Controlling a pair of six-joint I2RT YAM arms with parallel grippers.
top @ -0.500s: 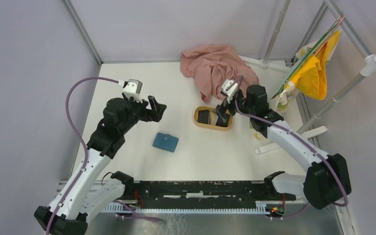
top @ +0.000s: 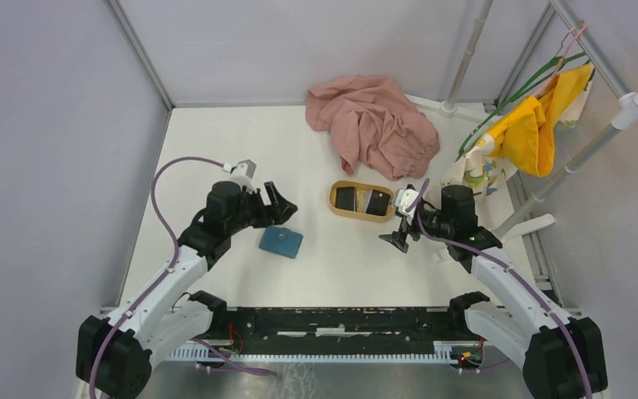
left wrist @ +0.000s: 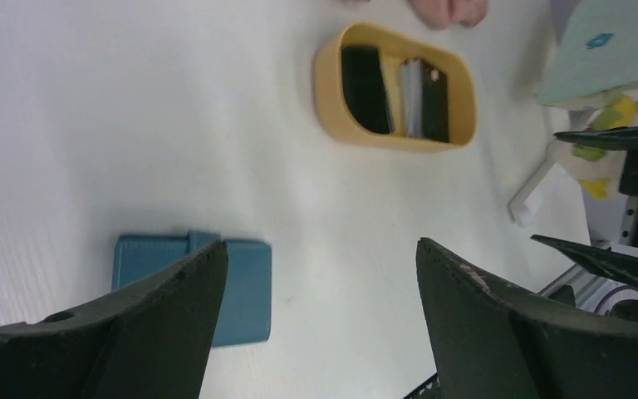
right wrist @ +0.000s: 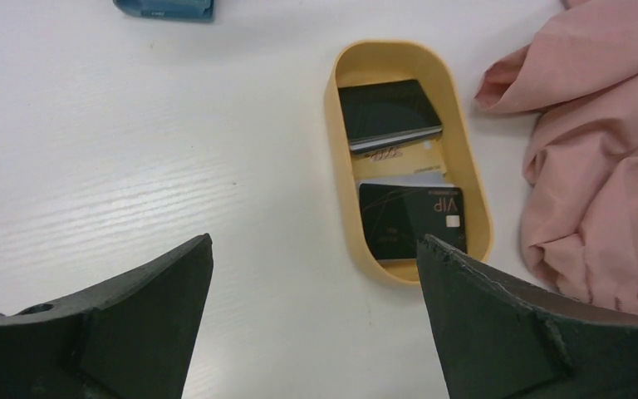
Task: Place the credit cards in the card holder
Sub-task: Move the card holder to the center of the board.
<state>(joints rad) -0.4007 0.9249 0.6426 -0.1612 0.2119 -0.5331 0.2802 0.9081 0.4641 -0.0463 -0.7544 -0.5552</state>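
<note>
1. Tray [top: 333, 202], tan and oval, holds the credit cards [top: 345, 198]. Two dark cards lie flat inside it, one toward each end, with a paler card edge showing between them in the right wrist view.
2. The card holder [top: 281, 242] lies closed and flat on the white table [top: 216, 150], well apart from the tray, to its near left.
3. The left gripper [top: 277, 206] hangs at the far edge of the card holder with its fingers spread wide and nothing between them.
4. In the left wrist view one finger [left wrist: 166, 316] covers part of the card holder [left wrist: 245, 291]. The wallet's free end reaches into the gap towards the other finger. I cannot tell whether the finger touches it.
5. The right gripper [top: 399, 236] sits near the tray's near right end, clear of it, with its jaws wide and empty.
6. In the right wrist view the tray [right wrist: 331, 125] and its cards [right wrist: 389, 110] lie ahead of the fingertips, in line with the gap between them.
7. A pink cloth [top: 374, 125] lies bunched beyond the tray.
</note>
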